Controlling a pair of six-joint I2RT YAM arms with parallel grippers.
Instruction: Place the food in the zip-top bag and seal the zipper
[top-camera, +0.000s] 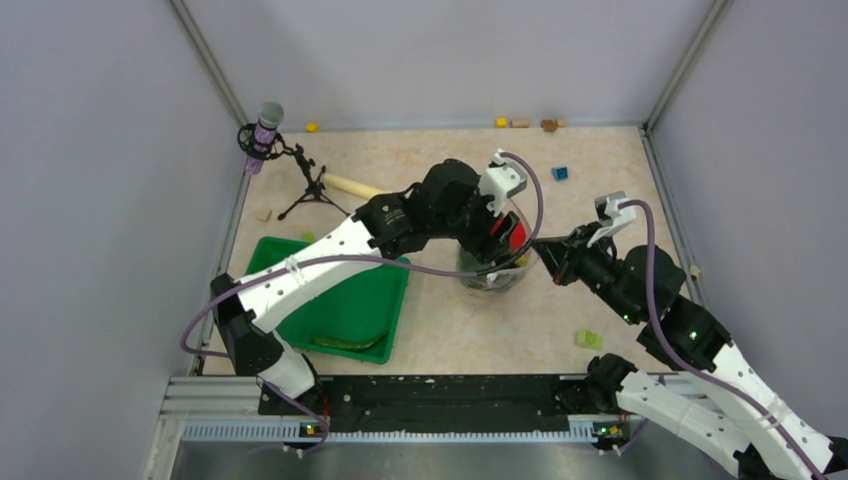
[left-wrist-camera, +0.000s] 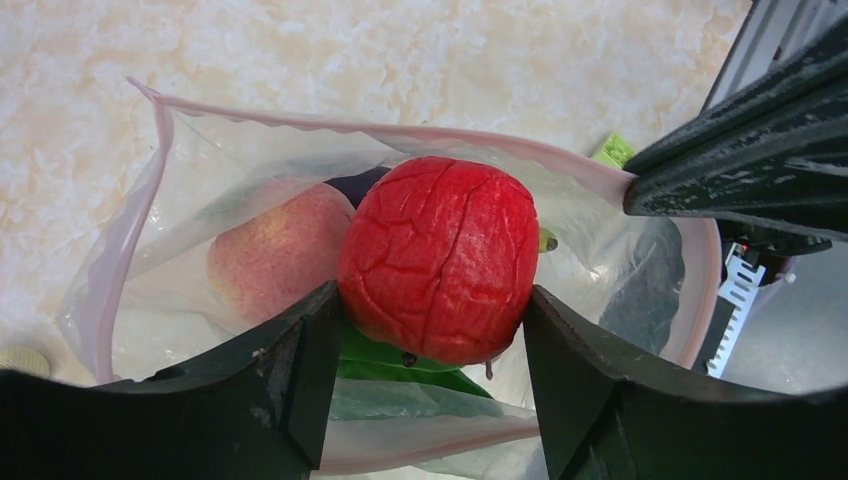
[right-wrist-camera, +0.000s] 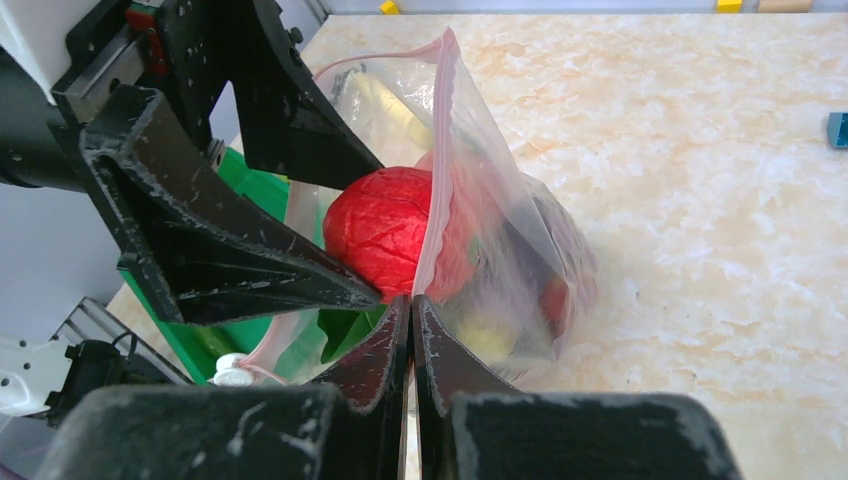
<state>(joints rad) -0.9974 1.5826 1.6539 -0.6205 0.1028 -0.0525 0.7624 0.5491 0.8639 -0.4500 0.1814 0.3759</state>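
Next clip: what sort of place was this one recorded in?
Most likely a lab test cell for robot manipulation, not a kitchen: plain panel walls box in a marble-patterned table, a microphone stands on a small tripod, and the food is toy produce, like the red toy fruit at the zip-top bag's mouth.

Clear zip-top bag (left-wrist-camera: 150, 290) slumped upright, mouth gaping upward, pale pink zipper (left-wrist-camera: 520, 148) unsealed, rim pinched at one spot by the closed right gripper (right-wrist-camera: 412, 305). Round red fruit (left-wrist-camera: 440, 255) with crackled skin, between the opening fingers of the left gripper (left-wrist-camera: 430, 300), level with the mouth. Lower inside: red-yellow peach (left-wrist-camera: 275, 255), green leaf (left-wrist-camera: 390, 368), dark eggplant (left-wrist-camera: 355, 185) peeking out behind
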